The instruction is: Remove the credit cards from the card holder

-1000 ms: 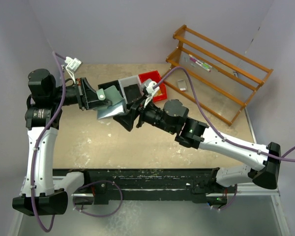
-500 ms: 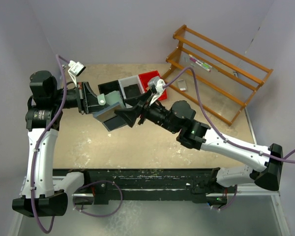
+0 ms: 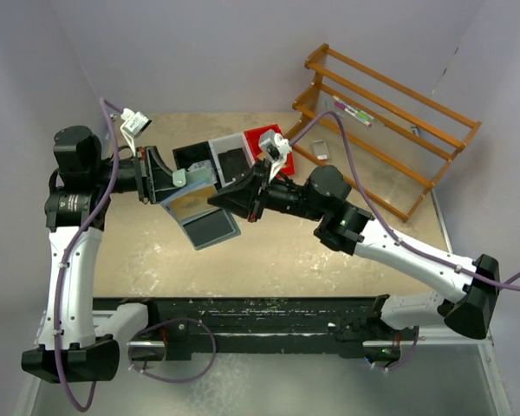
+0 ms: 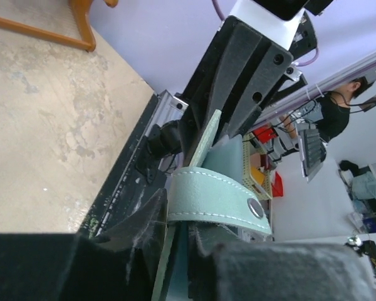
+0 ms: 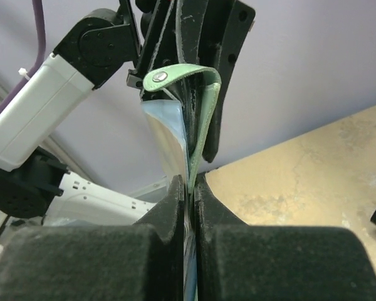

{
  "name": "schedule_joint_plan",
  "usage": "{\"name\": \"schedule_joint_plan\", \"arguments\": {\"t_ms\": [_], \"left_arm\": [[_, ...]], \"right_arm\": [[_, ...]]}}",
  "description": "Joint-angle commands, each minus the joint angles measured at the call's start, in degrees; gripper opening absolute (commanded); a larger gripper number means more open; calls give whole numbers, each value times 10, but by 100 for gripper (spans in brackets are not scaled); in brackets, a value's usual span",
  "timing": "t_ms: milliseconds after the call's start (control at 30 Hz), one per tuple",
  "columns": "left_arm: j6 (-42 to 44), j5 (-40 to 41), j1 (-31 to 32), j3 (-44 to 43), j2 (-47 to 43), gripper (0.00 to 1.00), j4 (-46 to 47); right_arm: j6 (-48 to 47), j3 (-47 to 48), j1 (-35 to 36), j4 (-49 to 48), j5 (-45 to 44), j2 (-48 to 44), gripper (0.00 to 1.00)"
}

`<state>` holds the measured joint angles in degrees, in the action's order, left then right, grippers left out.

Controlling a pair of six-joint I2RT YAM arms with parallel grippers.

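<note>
Overhead: 1 card holder point(image 3: 195, 206), pale mint-green and partly unfolded, hung above the table point(image 3: 269, 251) between 2 grippers. Left gripper point(image 3: 168, 178) was closed on its tab end; right gripper point(image 3: 218, 198) pinched the opposite edge.
Left wrist: stitched mint snap tab point(image 4: 216, 197), metal stud showing, curled across the fingers.
Right wrist: fingers pressed tight together on the cover and clear pocket pages point(image 5: 166, 138).
</note>
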<state>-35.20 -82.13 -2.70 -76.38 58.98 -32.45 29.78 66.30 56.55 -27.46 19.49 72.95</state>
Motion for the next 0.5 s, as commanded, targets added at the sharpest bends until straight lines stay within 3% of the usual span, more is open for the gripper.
{"name": "schedule_joint_plan", "arguments": {"t_ms": [0,200,300,467], "left_arm": [[138,35,1,-65,8,44,-90],[344,149,1,-219,60,60,-259],[389,143,1,-205,49,69,-274],[472,97,1,-140,31,74,-337]], "right_arm": [[12,66,-12,96,26,6,0],[-37,142,-15,280,28,28,0],[-49,151,-15,314,29,31,0],[-62,180,-17,343,39,50,0]]}}
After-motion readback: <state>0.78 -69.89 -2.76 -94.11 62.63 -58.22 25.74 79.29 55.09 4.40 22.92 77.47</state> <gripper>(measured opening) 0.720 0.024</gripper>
